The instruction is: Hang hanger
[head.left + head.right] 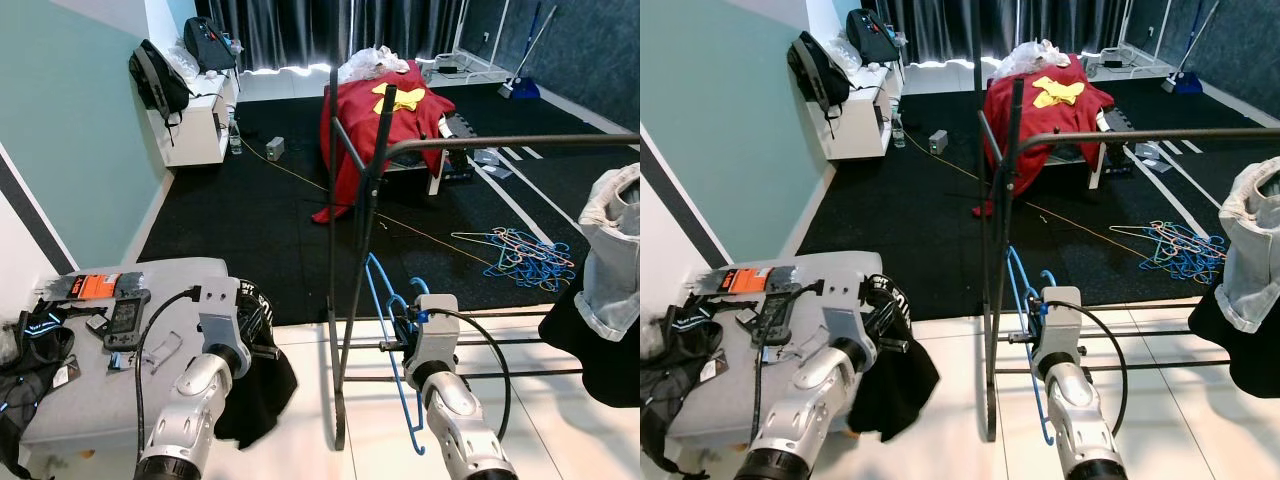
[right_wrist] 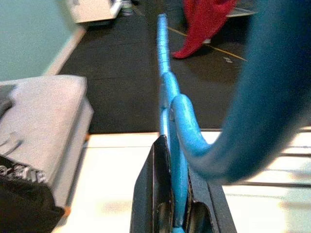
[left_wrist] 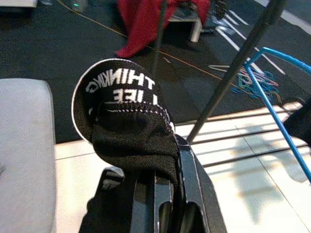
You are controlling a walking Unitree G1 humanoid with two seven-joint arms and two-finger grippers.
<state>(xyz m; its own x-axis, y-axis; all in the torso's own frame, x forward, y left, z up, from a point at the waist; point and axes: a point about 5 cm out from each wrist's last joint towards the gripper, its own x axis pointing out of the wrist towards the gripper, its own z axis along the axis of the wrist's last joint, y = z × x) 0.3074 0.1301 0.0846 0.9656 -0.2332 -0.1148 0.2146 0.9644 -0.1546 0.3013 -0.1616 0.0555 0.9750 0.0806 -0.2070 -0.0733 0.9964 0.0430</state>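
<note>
Your right gripper (image 2: 171, 194) has its two fingers closed on the blue hanger (image 1: 385, 310), pinching the wire near the neck, with the hook curling close in front of the wrist camera. In the head views the hanger stands low, just beside the rack's upright post (image 1: 372, 190), well below the dark top rail (image 1: 520, 142). Your left gripper (image 3: 163, 194) is clamped on a fold of a black garment (image 1: 258, 385) with white lettering, which hangs from the gripper, clear of the grey table (image 1: 150, 275). So the pickup is done, but the hanging is not: the hook has yet to reach the rail, where a pale garment (image 1: 610, 250) already hangs. More hangers (image 1: 520, 255) lie in a pile on the black floor mat beyond.
</note>
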